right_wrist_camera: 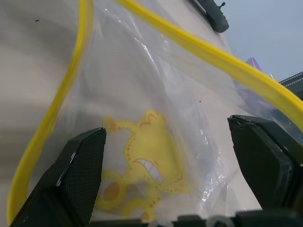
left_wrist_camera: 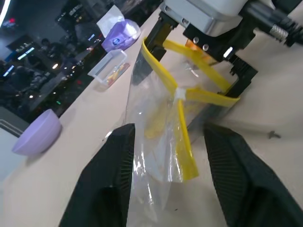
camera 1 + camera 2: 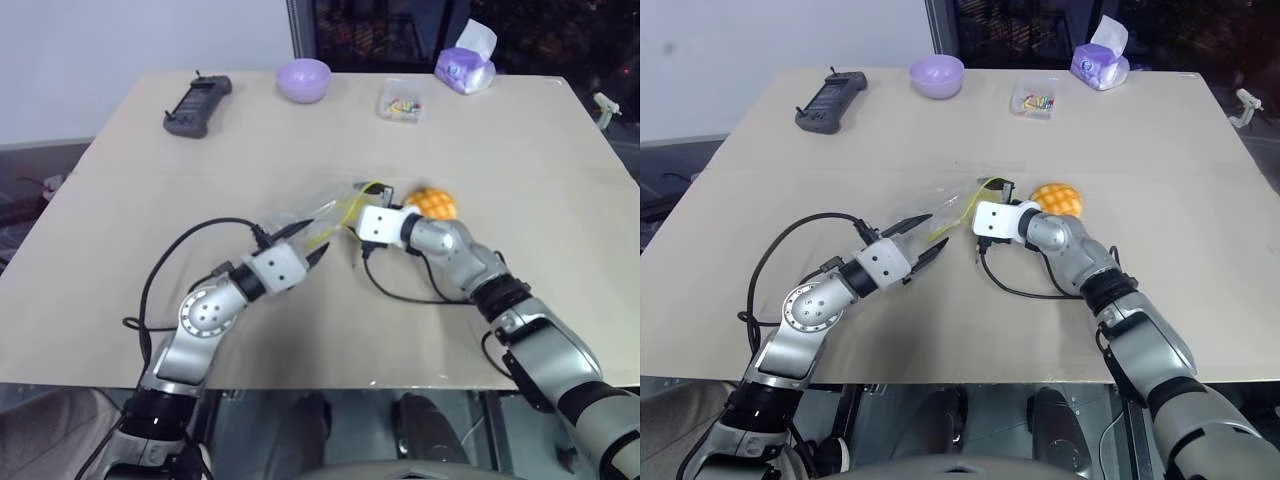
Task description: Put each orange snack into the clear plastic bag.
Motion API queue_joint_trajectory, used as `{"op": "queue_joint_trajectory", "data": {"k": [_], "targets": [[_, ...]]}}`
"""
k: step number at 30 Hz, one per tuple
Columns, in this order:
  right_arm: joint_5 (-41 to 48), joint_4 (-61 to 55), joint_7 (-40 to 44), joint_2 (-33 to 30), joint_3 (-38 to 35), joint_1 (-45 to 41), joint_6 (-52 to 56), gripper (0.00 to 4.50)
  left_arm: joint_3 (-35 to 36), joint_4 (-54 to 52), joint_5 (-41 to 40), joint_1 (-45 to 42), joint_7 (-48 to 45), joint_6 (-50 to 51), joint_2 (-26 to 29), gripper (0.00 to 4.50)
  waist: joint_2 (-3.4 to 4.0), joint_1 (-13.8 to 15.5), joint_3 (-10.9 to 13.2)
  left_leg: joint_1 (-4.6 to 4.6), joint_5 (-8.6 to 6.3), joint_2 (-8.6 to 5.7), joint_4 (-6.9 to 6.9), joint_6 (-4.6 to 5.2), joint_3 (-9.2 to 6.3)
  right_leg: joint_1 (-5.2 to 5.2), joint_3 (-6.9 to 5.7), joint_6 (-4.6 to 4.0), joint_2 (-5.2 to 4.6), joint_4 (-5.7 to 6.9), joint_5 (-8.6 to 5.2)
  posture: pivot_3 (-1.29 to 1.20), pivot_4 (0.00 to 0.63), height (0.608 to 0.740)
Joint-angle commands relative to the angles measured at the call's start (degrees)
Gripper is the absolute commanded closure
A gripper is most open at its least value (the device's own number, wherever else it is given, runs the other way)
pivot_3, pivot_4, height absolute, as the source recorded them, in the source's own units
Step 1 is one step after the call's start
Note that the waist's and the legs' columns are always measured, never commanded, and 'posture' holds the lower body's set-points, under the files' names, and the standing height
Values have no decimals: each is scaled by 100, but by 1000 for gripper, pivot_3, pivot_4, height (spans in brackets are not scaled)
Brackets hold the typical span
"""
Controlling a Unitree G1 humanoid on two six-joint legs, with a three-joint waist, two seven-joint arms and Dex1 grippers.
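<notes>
From the head views, the clear plastic bag [image 3: 325,215] lies mid-tabletop [image 3: 520,150] between both claws, the orange snack [image 3: 434,203] just behind the right claw [image 3: 362,190].

The left wrist view shows the left claw [image 2: 168,156] parted around the bag's lower end.

The right wrist view shows the right claw [image 1: 182,161] spread wide inside the bag's yellow-rimmed mouth.

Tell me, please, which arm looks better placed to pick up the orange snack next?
Probably the right. The right gripper, jaws wide open in the mouth of the clear plastic bag, is right beside the orange snack. The left gripper sits at the bag's far end, farther from the snack.
</notes>
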Motion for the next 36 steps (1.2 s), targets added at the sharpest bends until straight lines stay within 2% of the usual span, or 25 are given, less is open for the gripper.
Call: {"op": "queue_joint_trajectory", "data": {"k": [1,7,17,20,24,34,35,36], "targets": [[-66,36,26,14,7,17,155,0,-76,-263,392,-3,167,-38,54,2352,0,0,0,0,0,0,0,0,0,0,0,0,0,0,0,0,150,740],[-88,-6,53,19,41,36,185,0,-137,-526,903,-128,278,334,35,2352,0,0,-1,3,0,0,0,0,1,2,1,0,1,2,0,0,150,740],[-194,10,41,19,98,63,207,0,-120,-1118,824,-118,53,1035,37,2352,0,1,-2,8,0,0,0,1,1,8,2,0,1,1,0,0,150,740],[-219,-7,54,35,113,74,227,0,-199,-1441,956,-248,-255,1959,52,2352,0,0,-2,12,-1,0,0,1,1,13,2,0,1,1,0,0,150,740],[-230,-15,51,51,120,71,246,0,-337,-1640,1116,-372,-473,2600,86,2352,0,-1,-2,37,-1,1,-4,2,1,41,1,0,3,-3,-1,0,150,740],[-255,-45,54,41,128,63,267,0,-534,-1820,1183,-627,-548,3154,24,2352,0,0,-2,54,-1,3,-8,2,8,49,11,0,4,-1,-1,0,150,740],[-259,-48,51,45,130,62,268,0,-553,-1827,1175,-642,-574,3164,32,2887,0,0,-2,54,-1,3,-8,2,10,49,12,0,4,-1,-1,0,150,740],[-261,-49,51,48,131,62,269,0,-565,-1831,1171,-650,-588,3170,39,3078,0,1,-2,54,-1,3,-8,2,10,49,13,0,4,-1,-1,0,150,740]]}}
